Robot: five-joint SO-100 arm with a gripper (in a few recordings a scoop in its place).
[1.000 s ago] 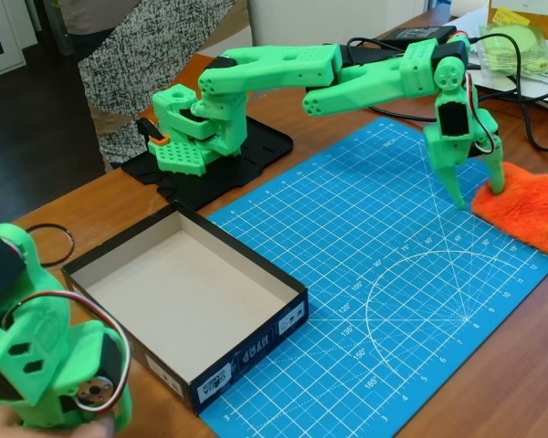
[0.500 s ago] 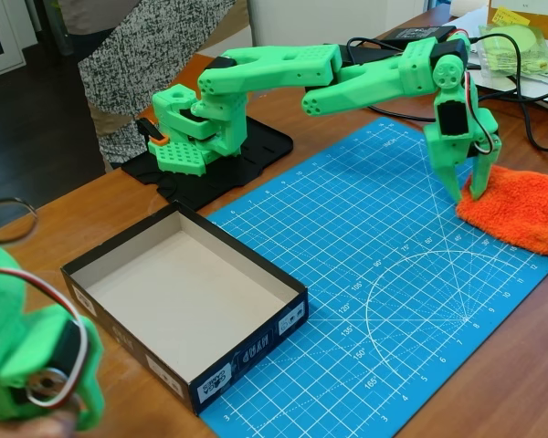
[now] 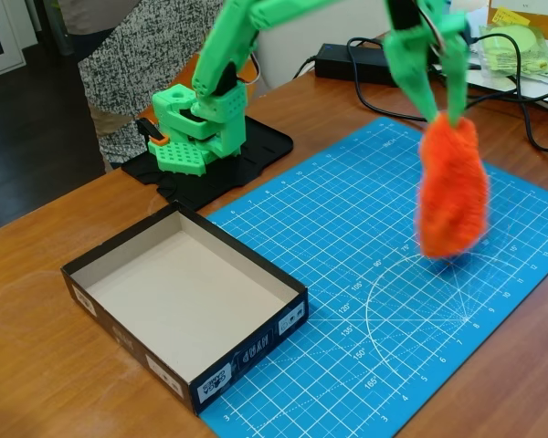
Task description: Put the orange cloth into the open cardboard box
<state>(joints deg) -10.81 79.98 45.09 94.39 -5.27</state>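
We have the orange cloth [image 3: 452,187] pinched in the gripper [image 3: 436,111] at upper right, dangling; next, carry it toward the open cardboard box [image 3: 184,306] at lower left.

Wooden table [image 3: 55,383], dark floor [image 3: 27,137]

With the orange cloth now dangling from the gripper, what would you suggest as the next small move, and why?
Probably swing the arm left in the fixed view, keeping its height, until the cloth is over the box. The gripper pinches the top of the orange cloth, which hangs clear above the blue cutting mat, while the open cardboard box sits empty well to the left.
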